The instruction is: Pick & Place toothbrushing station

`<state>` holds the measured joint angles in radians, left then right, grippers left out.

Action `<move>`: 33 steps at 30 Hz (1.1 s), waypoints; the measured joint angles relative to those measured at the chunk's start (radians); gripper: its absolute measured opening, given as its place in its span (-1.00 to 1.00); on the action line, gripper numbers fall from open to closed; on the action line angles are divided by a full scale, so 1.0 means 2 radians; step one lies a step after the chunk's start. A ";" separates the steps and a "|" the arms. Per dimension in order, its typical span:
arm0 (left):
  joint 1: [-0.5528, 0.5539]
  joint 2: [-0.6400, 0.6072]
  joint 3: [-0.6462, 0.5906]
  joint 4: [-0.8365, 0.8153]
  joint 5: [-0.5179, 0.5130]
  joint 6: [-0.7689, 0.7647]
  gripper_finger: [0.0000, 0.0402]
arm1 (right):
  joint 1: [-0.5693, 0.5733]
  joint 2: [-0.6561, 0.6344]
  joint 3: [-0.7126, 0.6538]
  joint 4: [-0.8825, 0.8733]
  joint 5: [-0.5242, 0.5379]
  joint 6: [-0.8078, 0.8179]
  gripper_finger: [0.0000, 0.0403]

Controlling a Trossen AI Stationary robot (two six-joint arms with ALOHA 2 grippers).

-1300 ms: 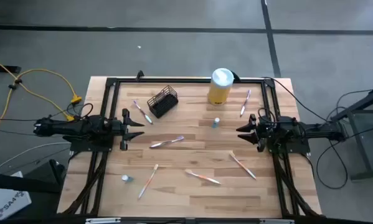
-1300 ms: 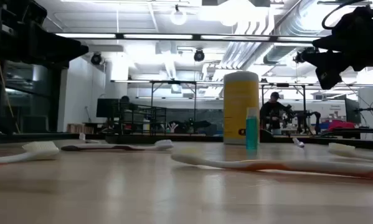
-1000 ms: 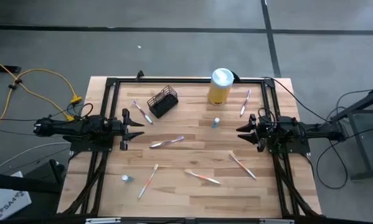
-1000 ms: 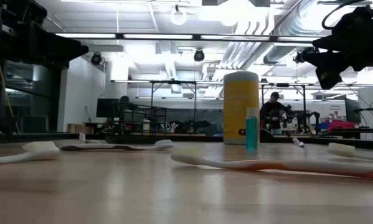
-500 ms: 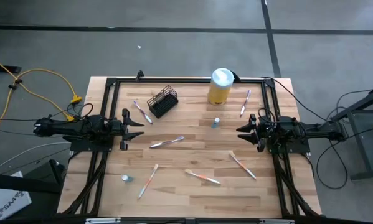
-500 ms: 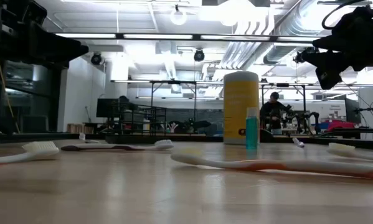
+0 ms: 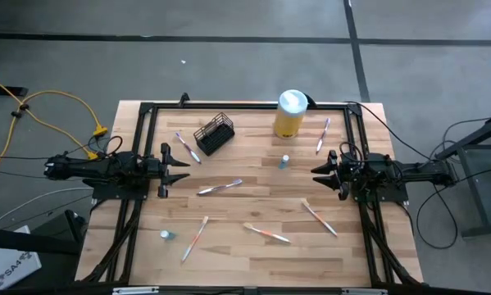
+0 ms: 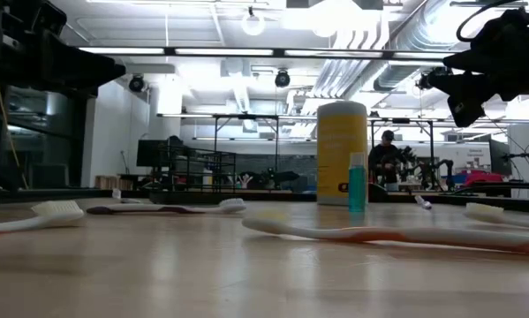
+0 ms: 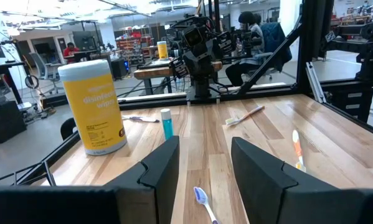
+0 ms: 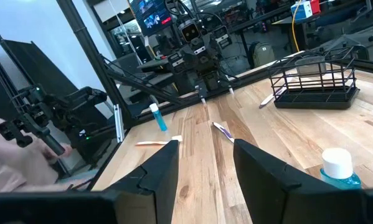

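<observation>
The small black wire-mesh holder [image 7: 214, 134] lies on the table at the far left of centre; it also shows in the right wrist view [image 10: 315, 82]. My left gripper [image 7: 184, 170] is open and empty above the table's left side, its fingers [image 9: 164, 168] apart. My right gripper [image 7: 317, 173] is open and empty above the table's right side, its fingers [image 10: 164, 165] apart. Neither touches anything.
A yellow canister with a white lid [image 7: 289, 114] stands at the far middle. Several toothbrushes lie scattered, such as one at centre [image 7: 220, 187] and one near the front [image 7: 267, 233]. Small teal tubes stand at centre right [image 7: 284, 161] and near left [image 7: 165, 235].
</observation>
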<state>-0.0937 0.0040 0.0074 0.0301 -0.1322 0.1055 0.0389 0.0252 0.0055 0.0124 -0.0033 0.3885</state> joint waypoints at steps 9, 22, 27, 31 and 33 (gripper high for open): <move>0.000 0.000 0.000 0.000 0.000 0.000 -0.30 | 0.000 0.000 0.000 0.000 0.000 0.000 -0.28; 0.000 0.000 0.000 0.000 0.000 0.000 -0.30 | 0.000 0.000 0.000 0.000 0.000 0.000 -0.28; 0.000 0.000 0.000 0.012 0.000 0.000 -0.30 | 0.000 0.000 0.000 0.000 0.000 0.000 -0.28; 0.000 0.000 0.000 0.021 0.000 0.000 -0.30 | 0.000 0.000 0.000 0.000 0.000 0.000 -0.28; 0.000 0.000 0.000 0.023 0.000 0.000 -0.30 | 0.000 0.000 0.000 0.000 0.000 0.000 -0.28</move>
<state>-0.0940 0.0040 0.0074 0.0761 -0.1322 0.1055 0.0390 0.0250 0.0054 0.0125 -0.0034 0.3885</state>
